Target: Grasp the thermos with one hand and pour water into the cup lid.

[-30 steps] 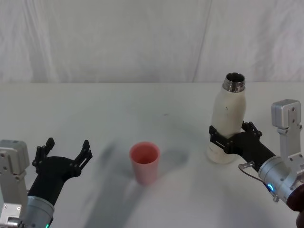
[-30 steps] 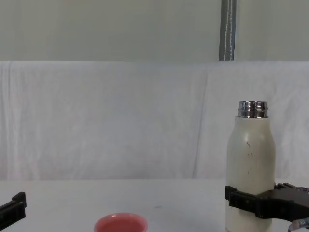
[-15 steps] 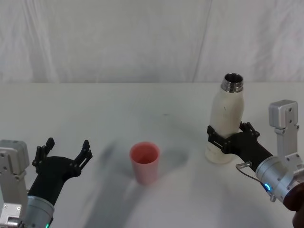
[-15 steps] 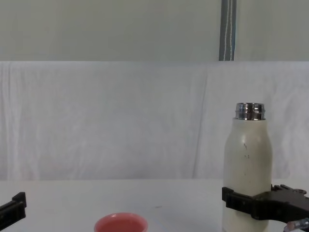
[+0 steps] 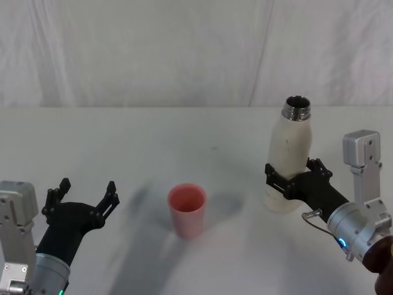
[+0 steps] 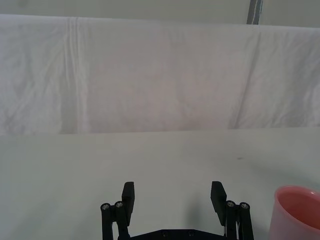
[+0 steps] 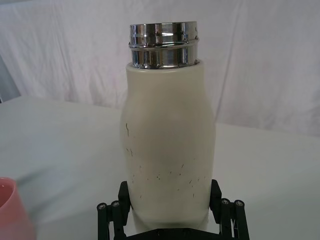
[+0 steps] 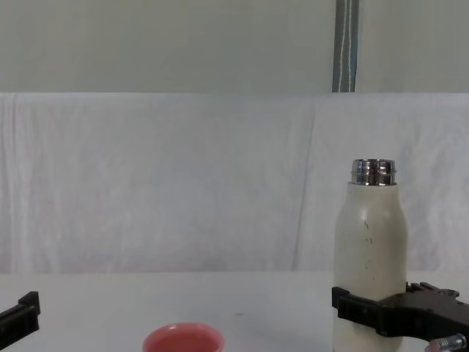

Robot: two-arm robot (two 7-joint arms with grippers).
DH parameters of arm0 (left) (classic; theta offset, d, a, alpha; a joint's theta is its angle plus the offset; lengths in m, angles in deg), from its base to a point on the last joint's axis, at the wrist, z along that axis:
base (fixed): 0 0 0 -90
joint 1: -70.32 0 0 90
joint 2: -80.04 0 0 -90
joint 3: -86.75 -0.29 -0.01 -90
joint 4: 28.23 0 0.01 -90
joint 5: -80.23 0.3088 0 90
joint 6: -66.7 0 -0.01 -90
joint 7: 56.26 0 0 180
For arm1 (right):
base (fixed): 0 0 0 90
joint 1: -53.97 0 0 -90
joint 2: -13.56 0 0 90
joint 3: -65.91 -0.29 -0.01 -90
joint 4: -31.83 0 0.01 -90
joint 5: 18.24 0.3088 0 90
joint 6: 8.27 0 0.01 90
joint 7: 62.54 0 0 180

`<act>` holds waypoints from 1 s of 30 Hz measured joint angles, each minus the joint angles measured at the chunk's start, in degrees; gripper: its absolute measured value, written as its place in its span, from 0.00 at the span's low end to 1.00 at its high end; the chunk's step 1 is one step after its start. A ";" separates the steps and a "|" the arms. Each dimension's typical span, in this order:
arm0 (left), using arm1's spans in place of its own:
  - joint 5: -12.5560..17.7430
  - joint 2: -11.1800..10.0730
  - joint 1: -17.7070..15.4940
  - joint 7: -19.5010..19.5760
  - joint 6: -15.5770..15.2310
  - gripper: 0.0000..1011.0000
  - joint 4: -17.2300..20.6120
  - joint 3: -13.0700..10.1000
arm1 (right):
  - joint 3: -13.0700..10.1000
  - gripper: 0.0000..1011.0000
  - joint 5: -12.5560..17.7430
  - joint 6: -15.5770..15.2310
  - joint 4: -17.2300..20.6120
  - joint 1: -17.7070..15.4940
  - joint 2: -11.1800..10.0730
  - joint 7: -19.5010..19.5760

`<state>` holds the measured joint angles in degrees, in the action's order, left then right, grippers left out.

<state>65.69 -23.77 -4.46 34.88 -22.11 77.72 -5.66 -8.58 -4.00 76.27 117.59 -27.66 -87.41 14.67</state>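
My right gripper [image 5: 290, 184] is clamped round the lower body of the thermos [image 5: 285, 157], smooth scuffed cream cylinder, shiny threaded steel neck, upright. Small round pink cup lid [image 5: 187, 210] sits centre-table. Left gripper [image 5: 83, 200] idles spread wide.

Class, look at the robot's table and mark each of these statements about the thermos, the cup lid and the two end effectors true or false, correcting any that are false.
1. The right end effector is clamped around the lower body of the thermos. True.
2. The thermos is capped. False: its steel neck is open.
3. The cup lid stands upright on the table, to the left of the thermos. True.
4. The left end effector holds the cup lid. False: it is open, apart from the cup lid.
5. The thermos lies on its side. False: it is nearly upright.
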 joint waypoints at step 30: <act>0.00 0.00 0.00 0.00 0.00 0.99 0.00 0.00 | 0.24 0.94 -0.29 0.10 -0.51 0.28 -0.04 -0.43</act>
<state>65.69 -23.77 -4.47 34.88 -22.11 77.73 -5.66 -8.33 -4.28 76.36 117.08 -27.38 -87.45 14.25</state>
